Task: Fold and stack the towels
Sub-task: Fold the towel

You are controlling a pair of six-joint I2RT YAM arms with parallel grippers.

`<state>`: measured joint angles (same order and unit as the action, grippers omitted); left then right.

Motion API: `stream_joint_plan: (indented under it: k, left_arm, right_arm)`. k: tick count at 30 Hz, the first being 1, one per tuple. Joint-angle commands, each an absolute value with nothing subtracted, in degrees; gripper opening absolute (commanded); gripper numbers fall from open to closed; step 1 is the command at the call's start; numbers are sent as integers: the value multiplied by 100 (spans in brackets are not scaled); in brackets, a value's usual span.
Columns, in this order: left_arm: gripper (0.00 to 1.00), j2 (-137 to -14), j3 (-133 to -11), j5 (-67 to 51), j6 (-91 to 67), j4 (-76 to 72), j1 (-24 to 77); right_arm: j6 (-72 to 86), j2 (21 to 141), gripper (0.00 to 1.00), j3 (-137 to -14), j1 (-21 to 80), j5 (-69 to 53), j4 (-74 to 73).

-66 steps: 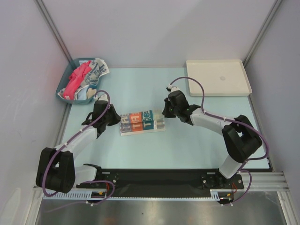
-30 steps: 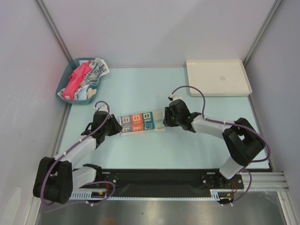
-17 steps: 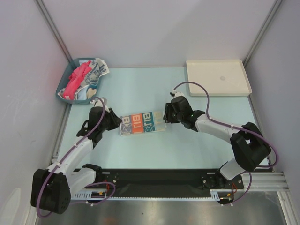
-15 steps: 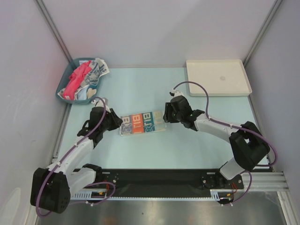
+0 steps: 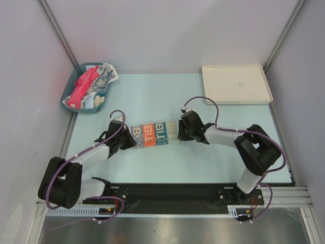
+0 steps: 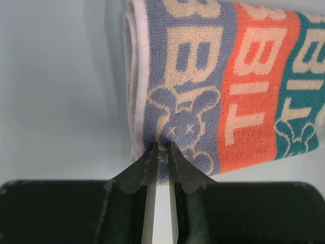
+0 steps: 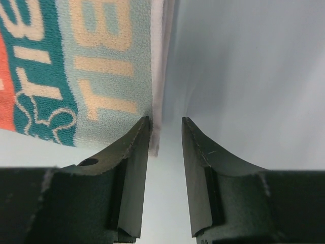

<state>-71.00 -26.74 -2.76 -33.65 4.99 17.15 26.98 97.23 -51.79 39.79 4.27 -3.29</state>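
As terry this soft looks light, floppy & grippy, pinch edges, not the middle: left claw is nipped on the lettered towel near its left corner, strip lying centre of surface; right claw jaws apart at its rt edge, holding nothing

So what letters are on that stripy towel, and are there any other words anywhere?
"BIT" on the towel's orange stripe.
"BIT" on its teal stripe, partly cut off.
"BI" on its blue stripe, above a rabbit picture; letters higher up are cut off.
"BIT" on its pale end stripe.
Nothing readable on the cloths, bin or tray.
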Motion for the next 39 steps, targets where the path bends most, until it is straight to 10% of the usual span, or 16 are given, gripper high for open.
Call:
stream_joint_plan:
  k: [1,20,31,39]
  left_arm:
    - [19,-7250,-2619,-132,-3603,211,1749]
    - [19,-7084,-2936,-290,-3489,554,1749]
    - [19,-7067,-3050,-404,-3480,650,1749]
    - [18,-6681,-3549,-387,-3419,1142,1758]
  right_arm:
    - [2725,9519,37,-4992,4008,448,-88]
    - [2681,10431,65,-5748,3551,-853,396]
    - [2663,10819,59,-6169,4104,339,-535]
    - [2540,11074,28,-6495,4315,1133,-1370]
